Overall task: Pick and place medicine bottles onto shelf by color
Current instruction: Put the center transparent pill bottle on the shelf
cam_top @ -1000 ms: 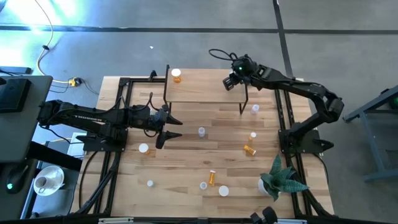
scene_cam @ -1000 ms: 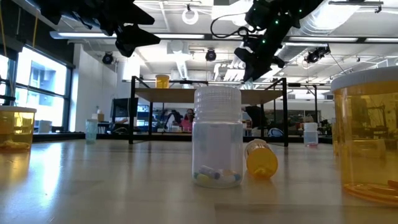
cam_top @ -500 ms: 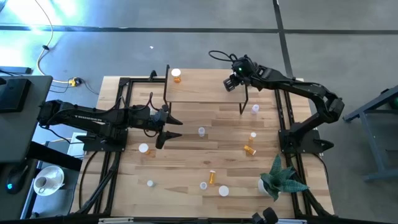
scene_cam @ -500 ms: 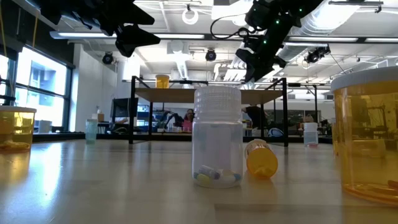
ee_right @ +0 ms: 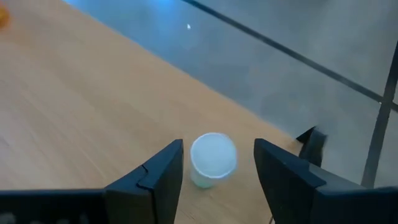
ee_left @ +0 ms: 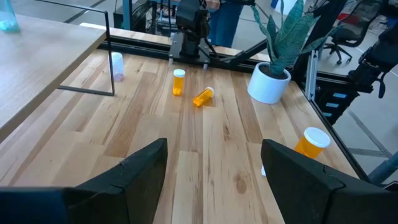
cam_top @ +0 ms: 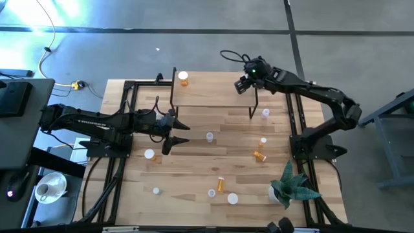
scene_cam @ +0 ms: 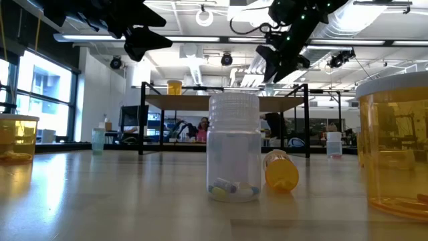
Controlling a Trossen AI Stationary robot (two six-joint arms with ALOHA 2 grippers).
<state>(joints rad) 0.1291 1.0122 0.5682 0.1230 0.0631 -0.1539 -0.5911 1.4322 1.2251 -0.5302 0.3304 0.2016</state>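
The shelf (cam_top: 213, 94) stands at the table's far side, with an orange bottle (cam_top: 184, 78) upright on its left end. My right gripper (cam_top: 244, 84) hovers over the shelf's right end, open. A pale green, white-capped bottle (ee_right: 213, 158) stands upright on the shelf board between its fingers (ee_right: 155, 177) without touching them. In the high view the gripper hides this bottle. My left gripper (cam_top: 178, 133) waits open and empty above the table's left middle. Several more bottles stand or lie on the table.
On the table are clear bottles (cam_top: 209, 137) (cam_top: 266, 114), orange ones standing (cam_top: 263, 140) and lying (cam_top: 259, 155) (cam_top: 220, 184), and white-capped ones near the front (cam_top: 232, 199) and left (cam_top: 149, 154). A potted plant (cam_top: 291, 188) stands at the near right corner.
My right gripper has risen a little above the shelf's right end and drawn slightly toward the table's right edge.
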